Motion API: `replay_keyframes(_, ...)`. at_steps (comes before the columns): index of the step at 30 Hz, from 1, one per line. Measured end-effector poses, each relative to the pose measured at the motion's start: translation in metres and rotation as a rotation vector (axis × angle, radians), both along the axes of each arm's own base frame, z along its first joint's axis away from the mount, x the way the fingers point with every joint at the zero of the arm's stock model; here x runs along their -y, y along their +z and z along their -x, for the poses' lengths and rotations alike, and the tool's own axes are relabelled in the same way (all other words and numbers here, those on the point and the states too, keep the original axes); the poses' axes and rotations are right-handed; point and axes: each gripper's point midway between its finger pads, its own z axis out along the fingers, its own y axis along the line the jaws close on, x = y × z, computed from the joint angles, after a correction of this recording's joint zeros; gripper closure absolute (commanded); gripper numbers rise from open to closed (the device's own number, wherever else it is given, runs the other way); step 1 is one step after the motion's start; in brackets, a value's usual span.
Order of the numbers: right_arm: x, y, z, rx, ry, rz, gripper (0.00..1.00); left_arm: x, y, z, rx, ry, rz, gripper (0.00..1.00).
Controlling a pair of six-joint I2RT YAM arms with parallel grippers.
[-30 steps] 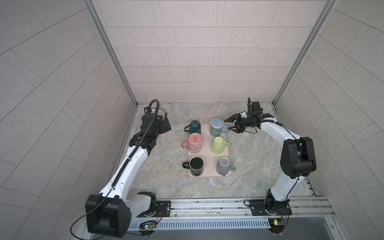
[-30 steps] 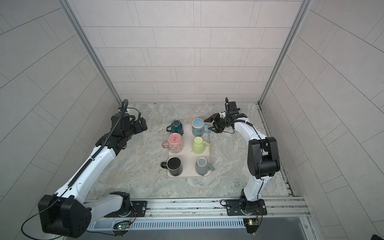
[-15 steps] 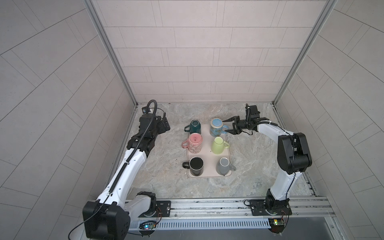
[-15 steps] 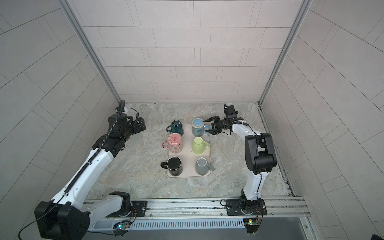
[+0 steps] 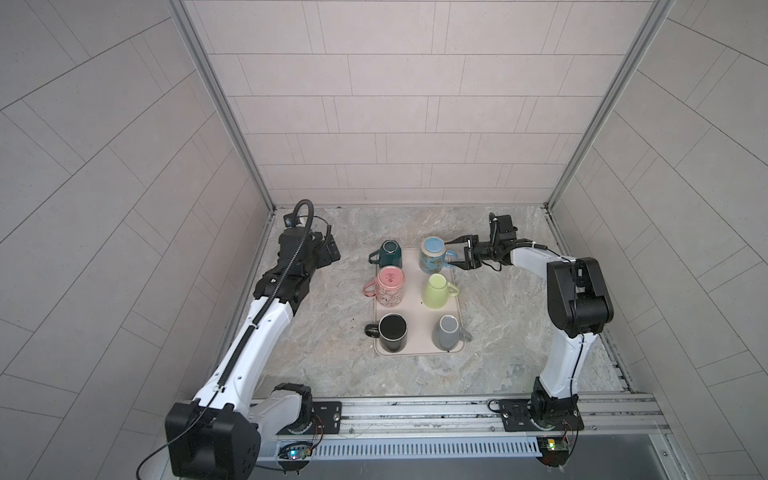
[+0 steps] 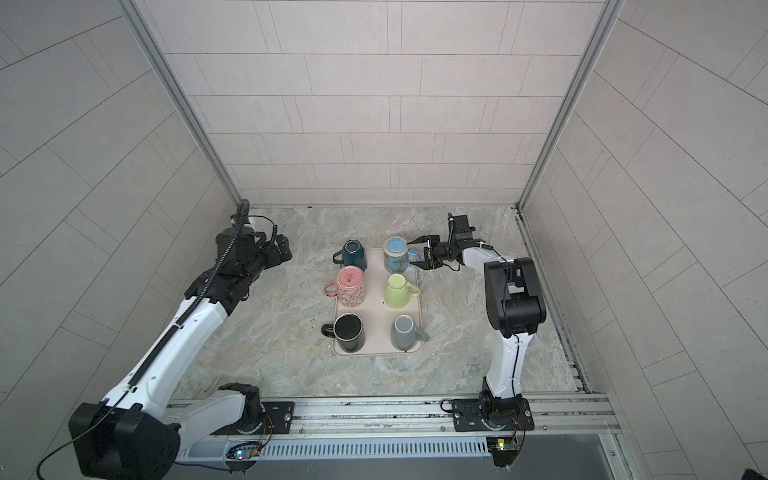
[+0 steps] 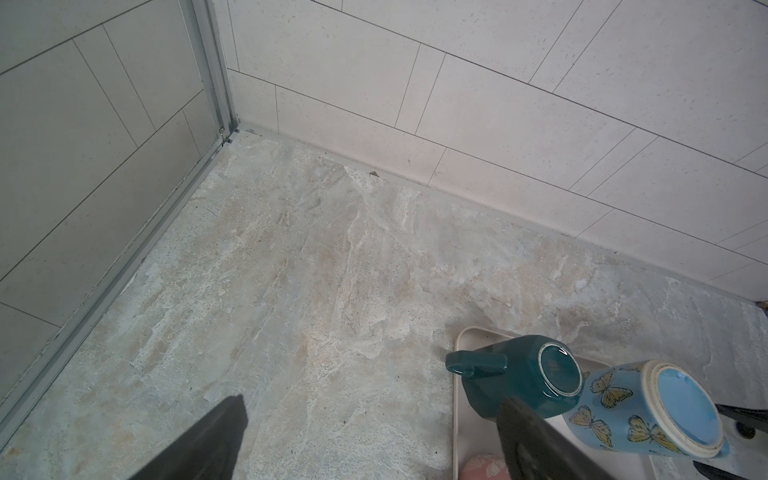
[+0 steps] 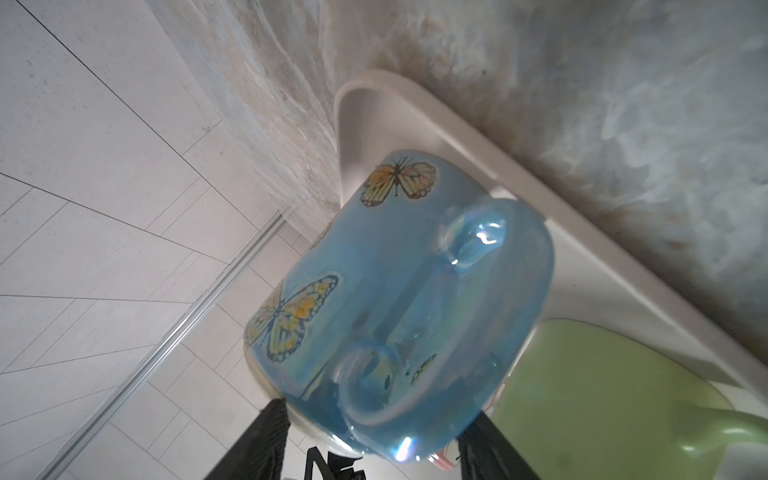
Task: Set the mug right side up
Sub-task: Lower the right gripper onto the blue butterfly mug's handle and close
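A light blue mug with butterflies stands upside down, base up, at the back right corner of the beige tray. Its handle points toward my right gripper. That gripper is open, with one finger on each side of the mug's handle side, and I see no grip. My left gripper hangs open and empty over bare table left of the tray. The blue mug also shows in the left wrist view.
Five other mugs share the tray: dark teal, pink, green and grey are base up, and black is mouth up. The green mug sits close in front of the blue one. The back wall stands behind.
My right gripper has rolled, dropped and slid left until its fingers flank the blue mug's handle side, and its jaws have widened a little. The left arm has drawn back slightly to the left.
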Motion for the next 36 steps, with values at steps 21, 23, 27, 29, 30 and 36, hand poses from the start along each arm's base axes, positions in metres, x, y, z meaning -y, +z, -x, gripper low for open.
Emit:
replay_keyframes(21, 0.008, -0.019, -0.008, -0.039, -0.056, -0.038, 0.44, 0.0, -0.002, 0.001, -0.007, 0.0, -0.001, 0.0)
replay_keyframes(23, 0.008, -0.021, -0.008, -0.042, -0.055, -0.041, 0.45, 0.0, -0.002, 0.0, -0.008, 0.0, -0.001, 0.0)
replay_keyframes(27, 0.008, -0.022, -0.006, -0.049, -0.053, -0.045, 0.51, 0.0, -0.002, 0.0, -0.008, 0.0, -0.002, 0.0)
replay_keyframes(29, 0.007, -0.022, -0.006, -0.05, -0.052, -0.048, 0.53, 0.0, -0.002, 0.0, -0.008, 0.0, -0.002, 0.0)
replay_keyframes(30, 0.007, -0.022, -0.006, -0.053, -0.052, -0.049, 0.54, 0.0, -0.002, 0.0, -0.008, 0.0, -0.002, 0.0)
replay_keyframes(36, 0.007, -0.021, -0.006, -0.049, -0.052, -0.056, 0.6, 0.0, -0.002, 0.0, -0.009, 0.0, -0.002, 0.0)
